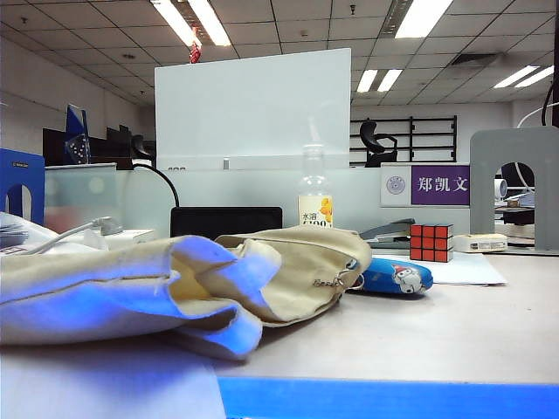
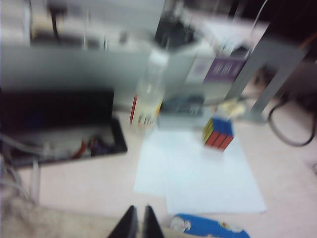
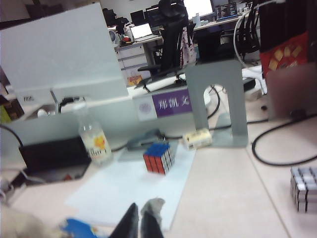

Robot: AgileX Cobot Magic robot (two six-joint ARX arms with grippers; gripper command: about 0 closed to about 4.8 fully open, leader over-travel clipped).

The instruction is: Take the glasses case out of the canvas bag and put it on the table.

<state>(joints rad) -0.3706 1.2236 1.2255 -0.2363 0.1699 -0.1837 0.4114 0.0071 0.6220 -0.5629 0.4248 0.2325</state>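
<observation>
You see the glasses case [image 1: 395, 277] lying on the table [image 1: 454, 336], just right of the canvas bag [image 1: 175, 288] and touching its mouth, in front of the white paper sheets [image 1: 467, 269] bearing the Rubik's cube [image 1: 431, 242]. Your left gripper [image 2: 137, 223] hangs above the table with fingers nearly closed, empty. Your right gripper [image 3: 138, 220], likewise raised, is clenched on nothing.

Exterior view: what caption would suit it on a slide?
Blue glasses case lying on the table at the mouth of the slumped canvas bag, Rubik's cube behind; no arms visible.
</observation>
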